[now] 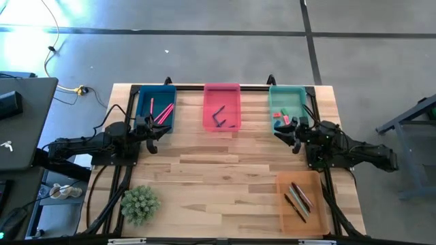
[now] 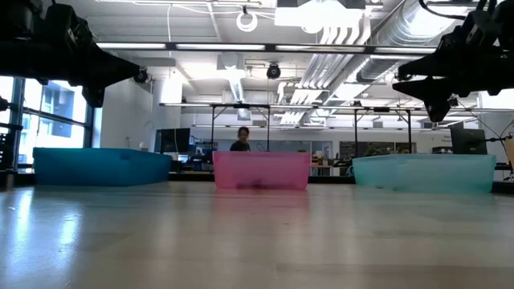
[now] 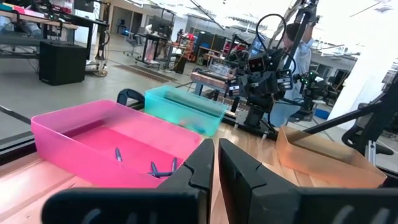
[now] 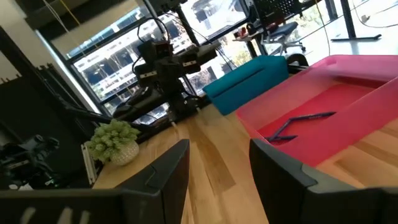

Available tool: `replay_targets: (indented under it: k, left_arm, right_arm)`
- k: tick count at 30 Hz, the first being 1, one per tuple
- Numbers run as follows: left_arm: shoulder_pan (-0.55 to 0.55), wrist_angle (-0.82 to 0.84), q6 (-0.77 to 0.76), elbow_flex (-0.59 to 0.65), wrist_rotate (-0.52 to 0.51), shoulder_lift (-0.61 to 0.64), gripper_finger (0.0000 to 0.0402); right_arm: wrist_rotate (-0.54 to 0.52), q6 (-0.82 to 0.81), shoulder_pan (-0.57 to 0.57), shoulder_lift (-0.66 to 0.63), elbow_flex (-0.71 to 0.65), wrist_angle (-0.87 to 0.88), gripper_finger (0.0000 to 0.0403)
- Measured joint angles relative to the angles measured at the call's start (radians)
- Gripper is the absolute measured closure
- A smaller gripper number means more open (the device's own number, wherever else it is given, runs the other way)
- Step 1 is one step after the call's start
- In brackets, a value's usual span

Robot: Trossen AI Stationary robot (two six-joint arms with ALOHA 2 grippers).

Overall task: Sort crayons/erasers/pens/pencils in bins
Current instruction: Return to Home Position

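Three bins stand along the table's far edge: a dark blue bin (image 1: 157, 107) with pink sticks, a pink bin (image 1: 222, 107) with dark pens, and a teal bin (image 1: 287, 105) holding red-pink and green erasers (image 1: 280, 117). An orange bin (image 1: 300, 202) with several sticks sits at the near right. My left gripper (image 3: 216, 163) hovers shut above the table, near the blue bin's near right corner (image 1: 154, 138). My right gripper (image 4: 219, 163) hovers open above the table, just near of the teal bin (image 1: 294, 139). Both are empty.
A small potted green plant (image 1: 139, 203) stands at the near left of the table. Bare wood (image 1: 225, 177) stretches between the arms and toward the near edge. A laptop (image 1: 20, 119) rests on a side surface to the left. A person (image 2: 242, 138) is far behind the table.
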State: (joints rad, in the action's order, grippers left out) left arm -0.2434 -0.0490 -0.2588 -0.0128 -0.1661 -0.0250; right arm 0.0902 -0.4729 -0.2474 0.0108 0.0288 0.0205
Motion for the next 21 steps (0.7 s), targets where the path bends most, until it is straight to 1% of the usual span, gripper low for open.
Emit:
replay_targets:
  k: [6,21]
  left_arm:
    - [0.000,0.000,0.000,0.000,0.000,0.000,0.0387]
    - [0.000,0.000,0.000,0.000,0.000,0.000,0.0387]
  right_arm:
    - [-0.008,0.037,0.000,0.000,0.000,0.001,0.0243]
    - [-0.011,0.027,0.000,0.004,0.000,0.003,0.0243]
